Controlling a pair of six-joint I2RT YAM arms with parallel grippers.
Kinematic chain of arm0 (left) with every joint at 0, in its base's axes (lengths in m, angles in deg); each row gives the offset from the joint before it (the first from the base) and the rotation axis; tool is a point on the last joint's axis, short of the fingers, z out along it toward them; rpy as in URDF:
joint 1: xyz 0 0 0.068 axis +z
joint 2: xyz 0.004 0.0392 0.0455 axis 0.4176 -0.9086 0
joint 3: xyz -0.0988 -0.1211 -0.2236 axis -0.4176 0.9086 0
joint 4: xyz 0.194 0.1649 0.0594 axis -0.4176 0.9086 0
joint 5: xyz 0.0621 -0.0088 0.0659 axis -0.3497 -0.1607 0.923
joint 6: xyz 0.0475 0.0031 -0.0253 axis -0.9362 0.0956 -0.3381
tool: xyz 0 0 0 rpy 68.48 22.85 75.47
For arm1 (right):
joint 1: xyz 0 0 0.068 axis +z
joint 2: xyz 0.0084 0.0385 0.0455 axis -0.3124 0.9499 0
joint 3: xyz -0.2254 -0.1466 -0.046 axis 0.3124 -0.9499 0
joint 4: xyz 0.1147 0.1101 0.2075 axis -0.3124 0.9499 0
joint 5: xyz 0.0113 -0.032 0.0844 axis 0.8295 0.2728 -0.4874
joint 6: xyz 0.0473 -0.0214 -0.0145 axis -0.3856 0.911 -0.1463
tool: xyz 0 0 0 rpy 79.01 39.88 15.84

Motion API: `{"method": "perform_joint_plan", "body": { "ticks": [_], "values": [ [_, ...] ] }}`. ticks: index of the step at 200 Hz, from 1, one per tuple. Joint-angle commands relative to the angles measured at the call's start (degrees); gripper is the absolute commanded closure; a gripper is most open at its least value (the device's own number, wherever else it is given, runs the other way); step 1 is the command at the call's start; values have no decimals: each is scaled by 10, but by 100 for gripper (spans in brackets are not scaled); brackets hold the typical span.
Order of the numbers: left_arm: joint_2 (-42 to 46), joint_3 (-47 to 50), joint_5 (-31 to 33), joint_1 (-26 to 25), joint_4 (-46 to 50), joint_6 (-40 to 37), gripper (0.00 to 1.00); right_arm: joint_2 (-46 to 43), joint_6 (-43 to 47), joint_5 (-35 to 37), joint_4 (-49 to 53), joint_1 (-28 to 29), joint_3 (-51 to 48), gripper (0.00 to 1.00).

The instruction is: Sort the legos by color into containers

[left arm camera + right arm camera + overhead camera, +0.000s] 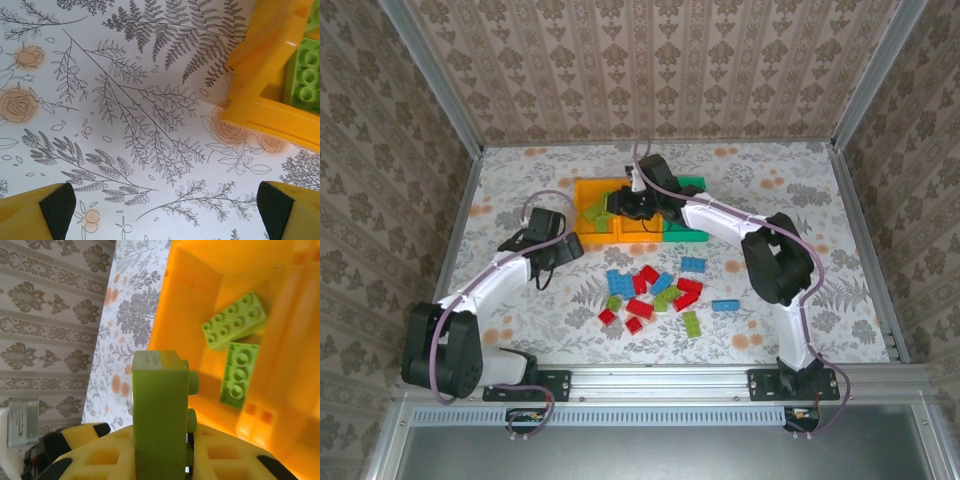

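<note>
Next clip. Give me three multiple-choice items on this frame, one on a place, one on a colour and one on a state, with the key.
1. Where is the right tool?
A. Over the loose pile of legos
B. Above an orange-yellow bin
C. At the table's right edge

2. What colour is the brick it grips?
A. Red
B. Light blue
C. Lime green

3. What state is the left tool in?
A. Open, holding nothing
B. Shut on a red brick
C. Shut on a bin wall

Key:
1 B: the right wrist view looks down into the bin past the held brick.
2 C: it is lime green, like the two bricks lying in the bin.
3 A: its fingertips stand wide apart over bare tablecloth.
</note>
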Motion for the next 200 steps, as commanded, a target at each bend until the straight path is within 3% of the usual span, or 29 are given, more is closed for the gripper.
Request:
{"method": "perform_joint_plan", "body": {
  "ticks": [1, 50, 73, 99, 132, 200],
  "values": [
    [19, 7, -20, -7, -13, 2, 3, 37, -18, -33, 0, 2, 59, 72],
    [16, 18, -18, -56, -5, 11, 2, 100, -21, 12, 89, 3, 139, 56],
    [13, 27, -17, -69, -6, 22, 2, 108, -33, 12, 90, 3, 146, 44],
    [17, 29, -17, -75, -2, 23, 2, 90, -30, 13, 83, 6, 132, 40],
    [22, 19, -40, -107, 5, 30, 2, 20, -10, 46, 80, 12, 64, 34],
    [-29, 4, -90, -158, 1, 69, 2, -174, 46, 217, 166, 14, -165, 31]
  ]
}}
